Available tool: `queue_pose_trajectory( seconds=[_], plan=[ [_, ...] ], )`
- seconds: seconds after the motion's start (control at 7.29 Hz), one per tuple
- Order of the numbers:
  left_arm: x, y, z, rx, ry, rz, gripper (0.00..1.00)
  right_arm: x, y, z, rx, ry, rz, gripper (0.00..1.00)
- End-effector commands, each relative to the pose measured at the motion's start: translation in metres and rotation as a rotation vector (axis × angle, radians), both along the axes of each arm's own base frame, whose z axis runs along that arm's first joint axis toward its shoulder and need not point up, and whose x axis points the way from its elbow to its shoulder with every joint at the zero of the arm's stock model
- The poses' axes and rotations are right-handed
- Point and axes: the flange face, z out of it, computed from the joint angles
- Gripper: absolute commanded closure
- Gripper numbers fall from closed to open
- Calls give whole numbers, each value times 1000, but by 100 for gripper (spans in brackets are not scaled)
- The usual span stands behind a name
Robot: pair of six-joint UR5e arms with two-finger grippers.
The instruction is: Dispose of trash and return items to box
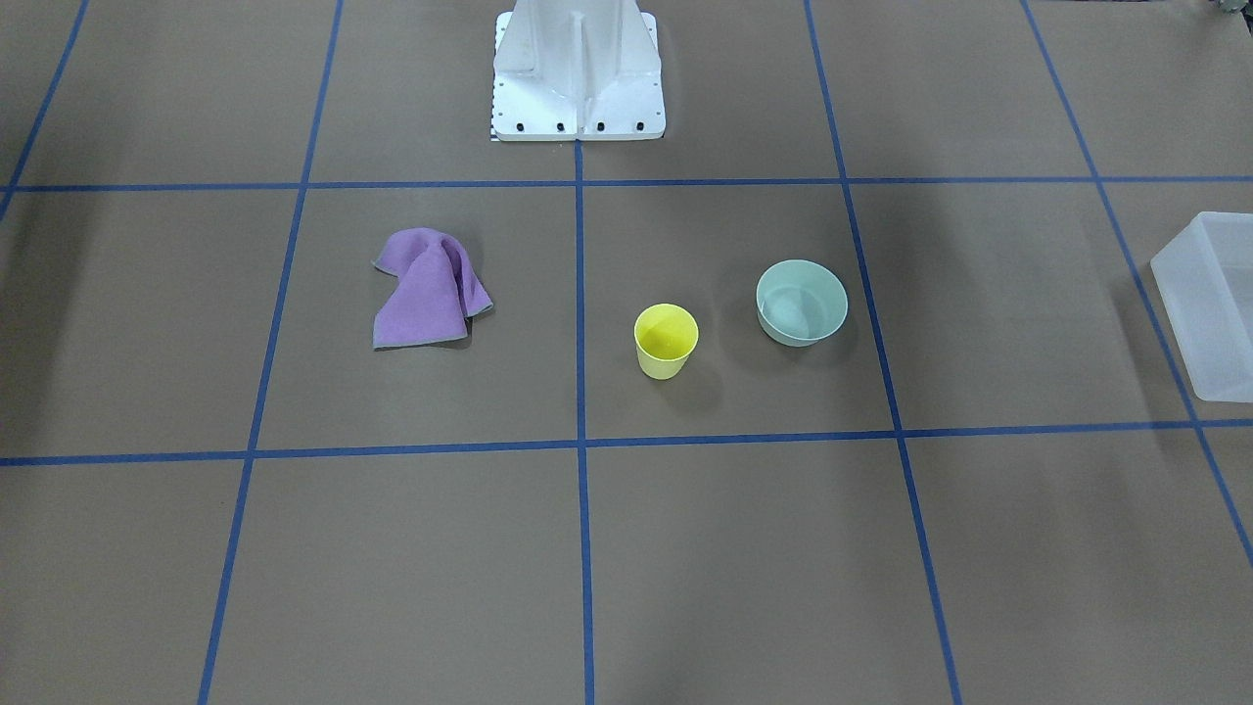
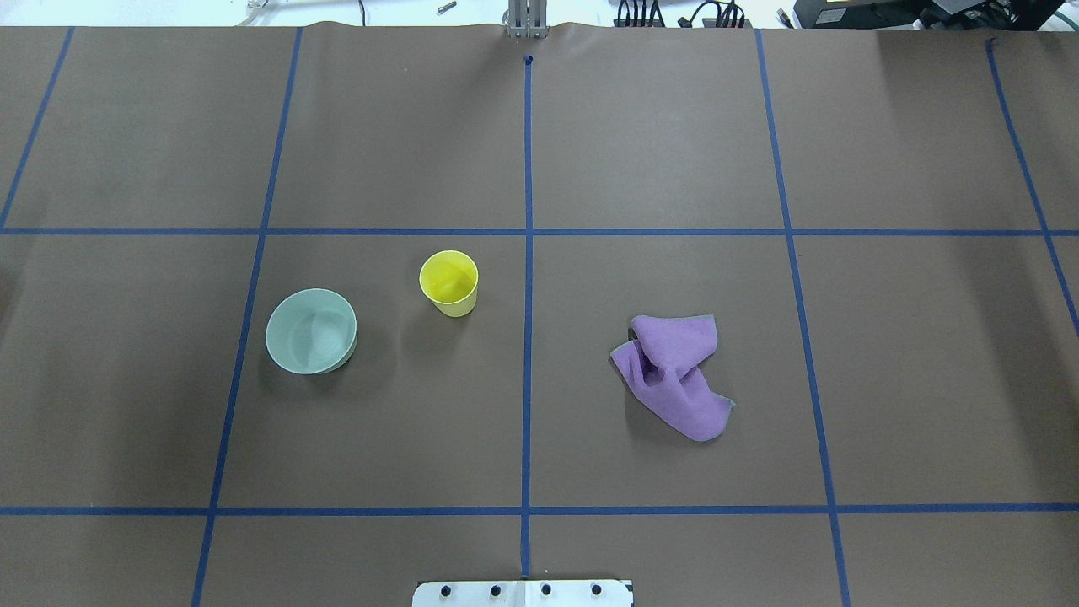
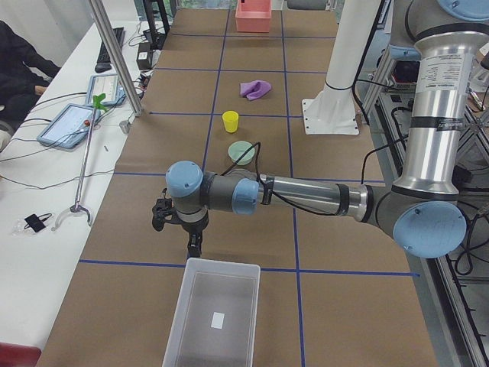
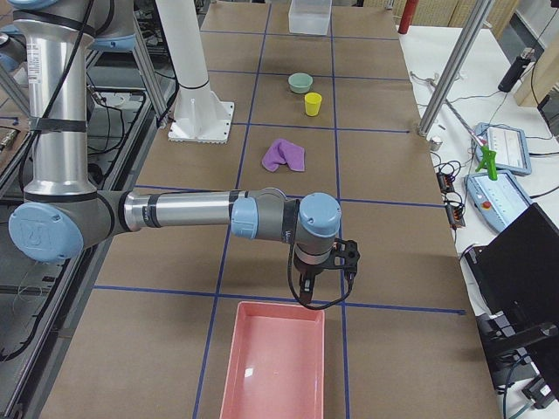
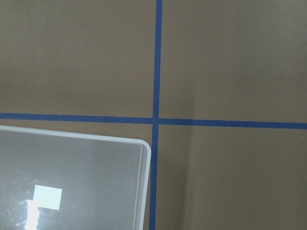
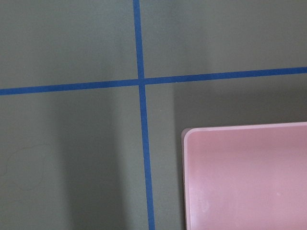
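Observation:
A pale mint-green bowl (image 1: 802,302) (image 2: 311,330) stands upright on the brown table beside a yellow cup (image 1: 666,340) (image 2: 449,282). A crumpled purple cloth (image 1: 427,289) (image 2: 674,373) lies on the other half. Which of these is trash I cannot tell. The translucent box (image 3: 202,306) (image 5: 86,163) sits empty at the table's left end, cut off in the front view (image 1: 1209,304). My left gripper (image 3: 195,248) hangs just before its near rim; whether it is open or shut I cannot tell. My right gripper (image 4: 307,297) hangs by a pink tray (image 4: 275,362), state likewise unclear.
The white robot pedestal (image 1: 578,78) stands at the table's middle edge. The pink tray (image 6: 249,177) lies empty at the right end. Blue tape lines grid the table. A seated person (image 3: 19,69), tablets and a metal post (image 3: 114,53) line the side bench.

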Motion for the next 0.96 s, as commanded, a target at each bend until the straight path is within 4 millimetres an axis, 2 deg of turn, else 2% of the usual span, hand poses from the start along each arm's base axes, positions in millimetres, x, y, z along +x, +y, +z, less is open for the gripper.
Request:
queue_pose_trajectory(
  seconds=[0.0,0.27,0.41,0.69,0.82],
  plan=[
    [-1,6,3,-4,-1,-1,2,0,0,-1,-2,-1,3,0],
    [-2,6,3,-7,1,-3,2,0,1,0,-4,-6,4,0],
    [1,0,-1,1,-2,2,2,-1,1,-1,-4,-9,6,0],
    [2,3,6,-11,-7,2,2,-1,1,-3,5,-10,1,0],
    [2,2,1,-2,-6,1,2,-1,0,-6,11,-10,1,0]
  ],
)
